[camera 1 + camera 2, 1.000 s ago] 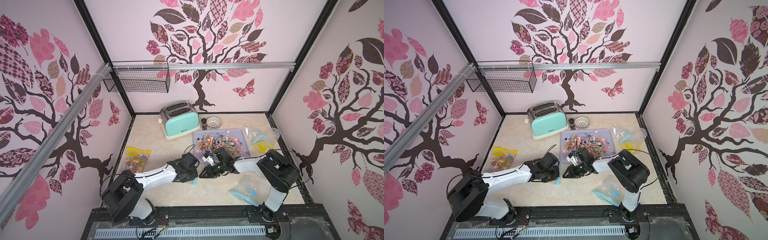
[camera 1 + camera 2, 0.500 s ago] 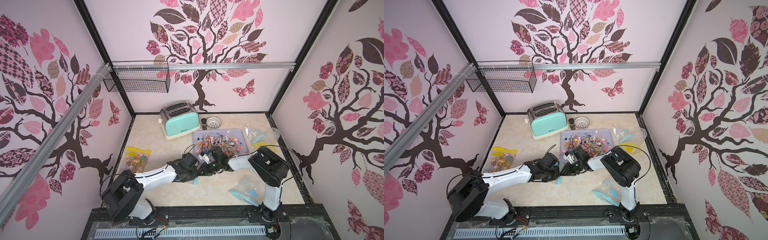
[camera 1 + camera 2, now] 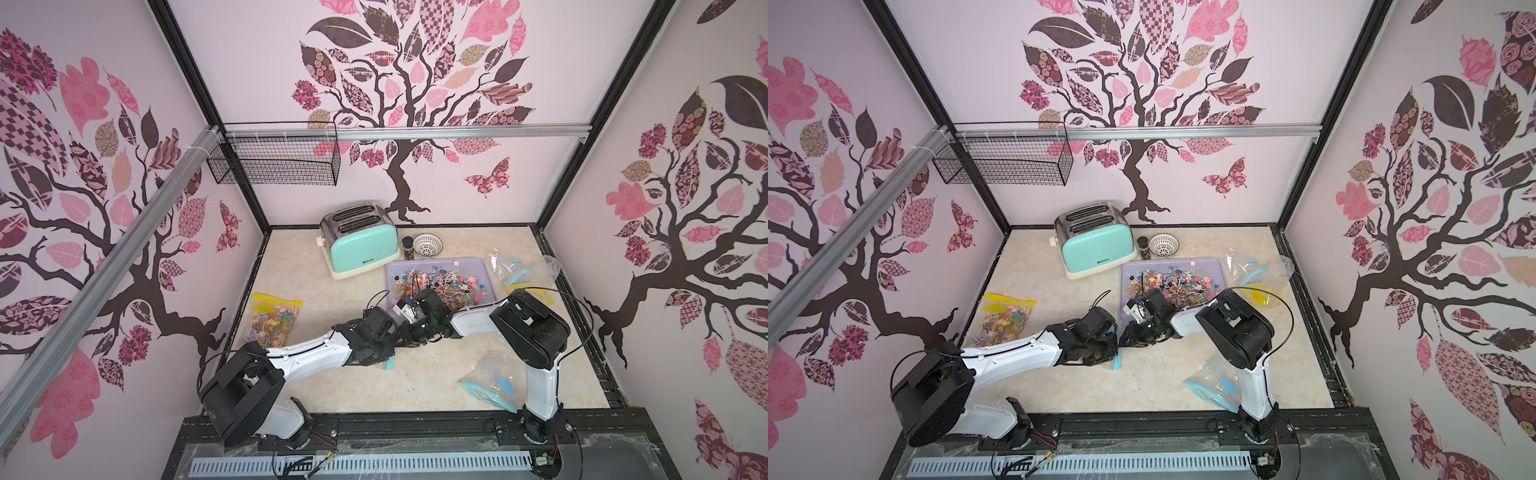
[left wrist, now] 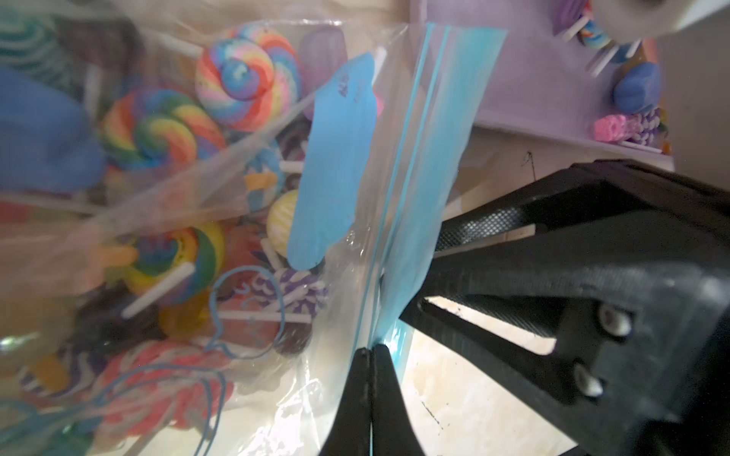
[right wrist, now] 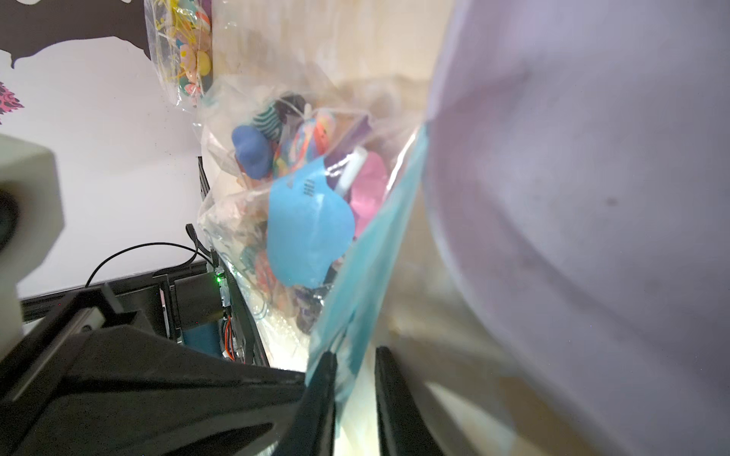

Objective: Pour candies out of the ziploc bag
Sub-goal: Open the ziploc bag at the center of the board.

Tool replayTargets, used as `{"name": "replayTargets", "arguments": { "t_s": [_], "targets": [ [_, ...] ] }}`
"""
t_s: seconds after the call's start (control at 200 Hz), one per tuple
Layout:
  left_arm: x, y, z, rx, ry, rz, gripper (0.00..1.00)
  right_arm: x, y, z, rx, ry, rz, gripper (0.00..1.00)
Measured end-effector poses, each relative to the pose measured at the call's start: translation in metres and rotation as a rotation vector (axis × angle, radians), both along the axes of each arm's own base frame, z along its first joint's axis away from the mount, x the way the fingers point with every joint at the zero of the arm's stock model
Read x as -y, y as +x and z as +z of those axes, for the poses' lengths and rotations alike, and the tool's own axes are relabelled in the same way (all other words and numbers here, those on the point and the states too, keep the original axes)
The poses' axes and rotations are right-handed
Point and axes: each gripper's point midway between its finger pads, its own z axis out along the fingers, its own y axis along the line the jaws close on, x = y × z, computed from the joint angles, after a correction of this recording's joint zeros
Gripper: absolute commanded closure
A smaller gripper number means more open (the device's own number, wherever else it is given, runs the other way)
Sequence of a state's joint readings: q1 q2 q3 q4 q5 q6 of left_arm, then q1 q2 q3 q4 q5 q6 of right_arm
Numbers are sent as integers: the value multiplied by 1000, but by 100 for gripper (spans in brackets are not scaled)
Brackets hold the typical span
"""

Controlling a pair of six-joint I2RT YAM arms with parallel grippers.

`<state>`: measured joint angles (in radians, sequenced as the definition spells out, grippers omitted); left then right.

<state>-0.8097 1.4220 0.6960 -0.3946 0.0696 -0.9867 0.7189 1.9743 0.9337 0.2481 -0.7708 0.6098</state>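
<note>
Marble-look tabletop [image 3: 332, 299], beside lilac tray [image 3: 469, 262]: ziploc bag [image 4: 426, 158] of candies [image 4: 245, 75]. My left gripper [image 4: 371, 355] pinches its blue zip strip; right gripper [image 5: 355, 367] parted around it. Risk: strip slips free, candies spill off-tray.

Overhead stereo pair, close wrist views

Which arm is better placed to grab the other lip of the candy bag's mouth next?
Right. The left gripper is shut on the ziploc bag's blue zip strip; the right gripper has open jaws astride that strip, so it probably only needs to close.
</note>
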Motion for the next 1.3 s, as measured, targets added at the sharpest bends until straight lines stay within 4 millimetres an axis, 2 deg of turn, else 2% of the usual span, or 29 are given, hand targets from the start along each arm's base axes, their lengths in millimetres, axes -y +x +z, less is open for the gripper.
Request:
{"name": "replayTargets", "arguments": {
  "t_s": [0.125,0.33,0.39,0.47,0.59,0.765,1.295],
  "targets": [
    [-1,0,-1,-1,1,0,100,0,1,0,0,-2,-2,82],
    [0,0,-1,2,1,0,100,-2,2,-5,-20,-7,-11,99],
    [-1,0,-1,2,3,-1,86,-2,2,-5,-24,-7,-13,100],
    [-2,0,-1,7,12,-15,73,-2,2,-5,-22,-6,-13,100],
    [-4,-1,-1,14,33,-32,61,-2,2,-5,-22,-5,-13,100],
    [-3,3,1,35,59,-75,59,-2,2,-5,-21,-5,-13,100],
    [3,14,-14,41,145,-175,60,-2,2,-5,-19,-4,-14,100]
  ]
}}
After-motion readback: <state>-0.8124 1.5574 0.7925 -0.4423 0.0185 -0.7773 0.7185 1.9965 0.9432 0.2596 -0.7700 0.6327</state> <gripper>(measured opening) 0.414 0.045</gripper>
